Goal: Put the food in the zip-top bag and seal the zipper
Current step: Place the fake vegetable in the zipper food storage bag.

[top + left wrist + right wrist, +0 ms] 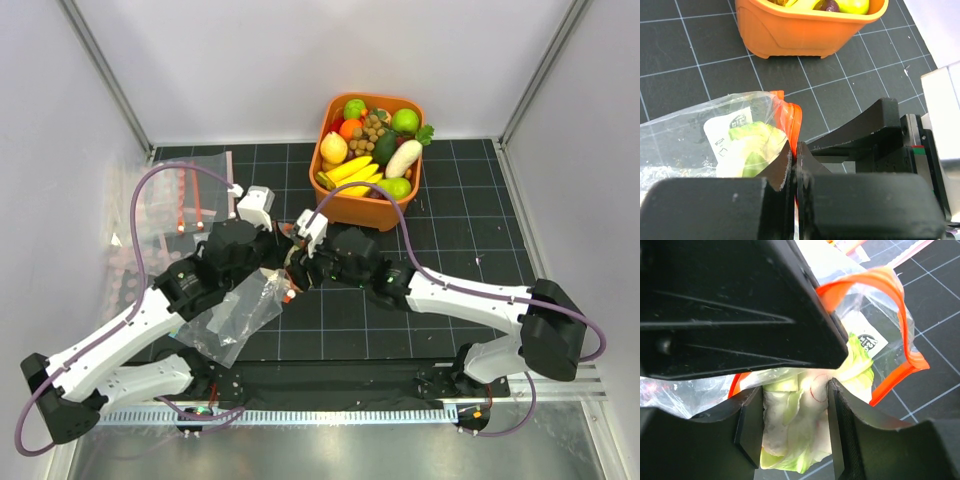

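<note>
Black gridded matting is covering the table [470,210], and I am watching two containers. The larger is the orange basket [365,205] at the far edge. It is holding bananas [352,170], a yellow lemon-like fruit [334,148], a cluster of brown balls [373,128], a dark green piece [385,148], a white root shape [403,158] and several green fruits [405,121]. Next is the zip-top bag [232,318], held up over the left half of the table with its mouth turned toward the centre. The leafy food is sitting in that mouth, partly behind the clear film, close to the white label [727,132].

The left arm [130,330] and right arm [470,295] are reaching inward, well above the table, and meeting over the bag's mouth. The left hand [794,150] is pinching together on the zipper [792,120] at one side of the mouth. The right hand [795,387] is clamping the leafy food between its two fingers [747,427].

From above, the wrists are hiding the mouth, and I am unable to read either grip there. The left wrist view is giving me the closed pinch on the strip, with the basket's wall beyond it. The right wrist view is showing the red-orange strip standing open in a loop around the leafy food.
</note>
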Robot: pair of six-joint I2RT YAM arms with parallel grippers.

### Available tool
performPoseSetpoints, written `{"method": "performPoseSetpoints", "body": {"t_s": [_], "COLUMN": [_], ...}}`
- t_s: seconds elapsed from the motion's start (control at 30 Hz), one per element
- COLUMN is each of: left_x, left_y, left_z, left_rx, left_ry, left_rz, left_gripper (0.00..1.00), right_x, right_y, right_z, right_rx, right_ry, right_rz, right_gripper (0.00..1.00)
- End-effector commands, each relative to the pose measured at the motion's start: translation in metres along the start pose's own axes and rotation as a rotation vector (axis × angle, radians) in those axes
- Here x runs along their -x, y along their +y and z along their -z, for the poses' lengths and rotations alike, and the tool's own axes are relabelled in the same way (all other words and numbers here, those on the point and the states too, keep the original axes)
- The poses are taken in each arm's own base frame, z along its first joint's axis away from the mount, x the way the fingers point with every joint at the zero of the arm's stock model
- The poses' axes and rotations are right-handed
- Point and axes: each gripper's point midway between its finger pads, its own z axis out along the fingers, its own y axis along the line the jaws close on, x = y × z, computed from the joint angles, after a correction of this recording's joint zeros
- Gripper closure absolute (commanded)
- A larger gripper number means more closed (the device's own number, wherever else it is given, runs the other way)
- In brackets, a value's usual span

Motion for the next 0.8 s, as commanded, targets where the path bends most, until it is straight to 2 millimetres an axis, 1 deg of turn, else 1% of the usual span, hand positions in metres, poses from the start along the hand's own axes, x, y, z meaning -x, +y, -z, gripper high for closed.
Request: {"method": "performPoseSetpoints", "body": {"t_s": [0.0,0.03,0.07,0.1,0.13,0.2,0.23,0.3,0.4,0.47,0.53,0.57,0.6,0.63,0.67,0.7,0.73,0.77], "left_x": [0.021,0.021,0.018,0.018,0.017,0.017,0.017,0.018,0.015,0.010,0.009,0.007,0.006,0.006,0.004,0.003,0.003,0.001], "left_y": [-0.006,-0.008,-0.008,-0.009,-0.009,-0.010,-0.010,-0.011,-0.021,-0.032,-0.039,-0.043,-0.046,-0.049,-0.054,-0.056,-0.058,-0.062], "left_z": [-0.001,-0.001,-0.004,-0.005,-0.005,-0.006,-0.005,-0.004,-0.004,-0.005,-0.006,-0.005,-0.006,-0.005,-0.004,-0.005,-0.004,-0.003], "left_rx": [-0.021,-0.030,-0.030,-0.032,-0.035,-0.039,-0.037,-0.046,-0.099,-0.157,-0.190,-0.216,-0.229,-0.245,-0.275,-0.284,-0.294,-0.317], "left_ry": [-0.087,-0.083,-0.073,-0.070,-0.064,-0.061,-0.061,-0.062,-0.049,-0.018,-0.009,0.002,0.010,0.013,0.024,0.027,0.027,0.037], "left_rz": [0.015,0.013,0.007,0.005,0.001,-0.003,-0.006,-0.005,-0.004,-0.009,-0.010,-0.011,-0.012,-0.010,-0.011,-0.010,-0.008,-0.005], "left_gripper": [1.00,1.00,1.00,1.00,1.00,1.00,1.00,1.00,1.00,1.00,1.00,1.00,1.00,1.00,1.00,1.00,1.00,1.00], "right_x": [0.044,0.044,0.048,0.047,0.048,0.043,0.039,0.033,0.030,0.025,0.025,0.029,0.022,0.029,0.034,0.034,0.032,0.034], "right_y": [0.013,0.014,0.017,0.028,0.032,0.047,0.050,0.060,0.068,0.072,0.069,0.069,0.067,0.065,0.064,0.064,0.063,0.063], "right_z": [0.009,0.014,0.017,0.020,0.026,0.031,0.033,0.035,0.035,0.036,0.036,0.039,0.040,0.041,0.045,0.046,0.048,0.049], "right_rx": [0.014,0.023,0.044,0.111,0.138,0.227,0.254,0.324,0.383,0.411,0.400,0.396,0.387,0.367,0.360,0.358,0.355,0.350], "right_ry": [-0.159,-0.170,-0.195,-0.195,-0.199,-0.180,-0.157,-0.124,-0.089,-0.089,-0.111,-0.139,-0.139,-0.175,-0.194,-0.196,-0.184,-0.182], "right_rz": [-0.042,-0.040,-0.029,-0.005,0.040,0.091,0.148,0.182,0.225,0.263,0.285,0.304,0.303,0.312,0.317,0.323,0.324,0.326], "right_gripper": [0.82,0.83,0.83,0.83,0.82,0.82,0.83,0.85,0.88,0.88,0.88,0.88,0.88,0.87,0.83,0.60,0.44,0.40]}}
